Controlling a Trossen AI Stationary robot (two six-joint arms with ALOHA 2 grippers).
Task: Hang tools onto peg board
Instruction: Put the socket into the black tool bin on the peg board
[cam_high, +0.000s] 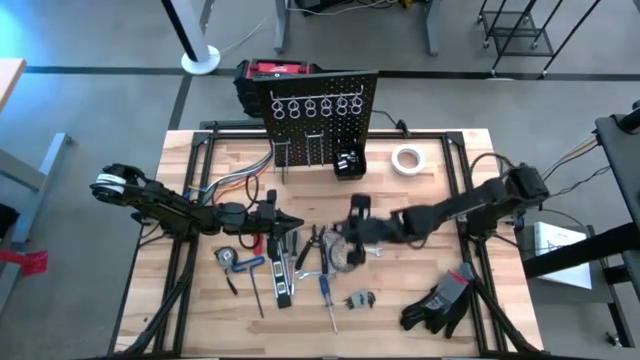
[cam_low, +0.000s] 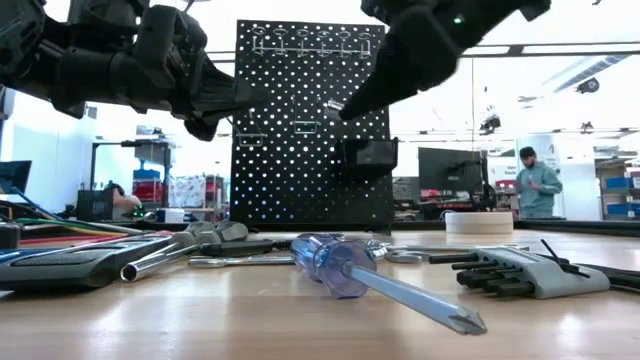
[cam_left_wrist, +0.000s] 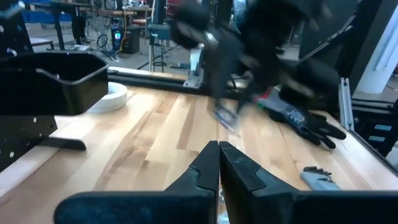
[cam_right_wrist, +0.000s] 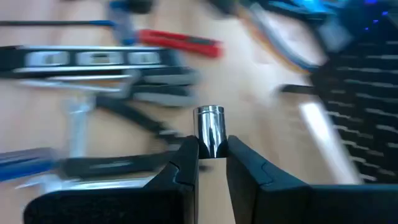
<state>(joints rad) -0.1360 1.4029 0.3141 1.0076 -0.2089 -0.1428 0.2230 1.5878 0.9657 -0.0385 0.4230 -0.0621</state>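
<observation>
My wooden table (cam_high: 200, 320) carries scattered tools (cam_high: 285, 265), the upright peg board (cam_high: 322, 105), tape roll (cam_high: 406, 159), and black gloves (cam_high: 440, 302).

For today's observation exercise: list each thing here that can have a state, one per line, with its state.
Right gripper: shut on a shiny metal tool, lifted off the table.
Left gripper: shut, empty.
Peg board: upright, ring hooks empty.
Blue screwdriver: lying flat.
Gloves: lying on the table.
Tape roll: lying flat.

I note the pale butcher-block wooden table top (cam_high: 200, 320) looks smooth with a satin sheen. The upright black perforated metal peg board (cam_low: 300, 130) reads matt, while the short polished chrome steel socket (cam_right_wrist: 210, 129) between my matt black plastic fingers (cam_right_wrist: 180, 168) is mirror-glossy. The screwdriver with a clear blue plastic handle (cam_low: 330, 262) looks glossy; the black and grey knit cloth gloves (cam_high: 440, 300) look rough.
</observation>
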